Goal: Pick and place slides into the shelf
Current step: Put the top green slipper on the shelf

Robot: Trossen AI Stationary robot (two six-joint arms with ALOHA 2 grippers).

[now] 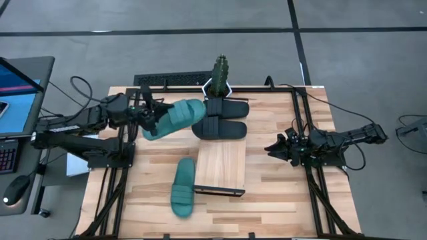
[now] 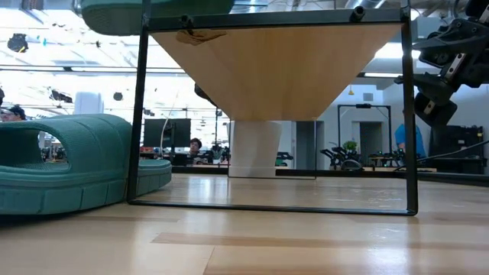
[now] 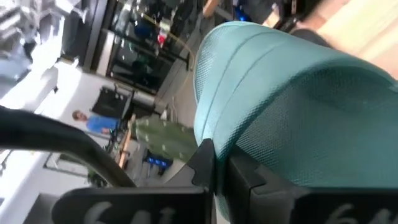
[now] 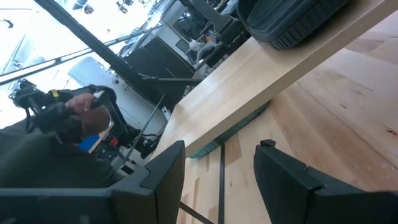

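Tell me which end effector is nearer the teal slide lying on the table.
Left. The left end effector hangs beyond the teal slide, clamping another teal one; the right end effector waits across the shelf.

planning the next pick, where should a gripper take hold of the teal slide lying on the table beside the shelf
Probably by one side edge of the sole just behind the strap, coming down from above. The teal slide on the table lies flat, sole down, beside the shelf, nothing on it. The left gripper is shut on the other teal slide.

Even, bright overhead light; low view backlit (windows glaring), wrist views blurred.
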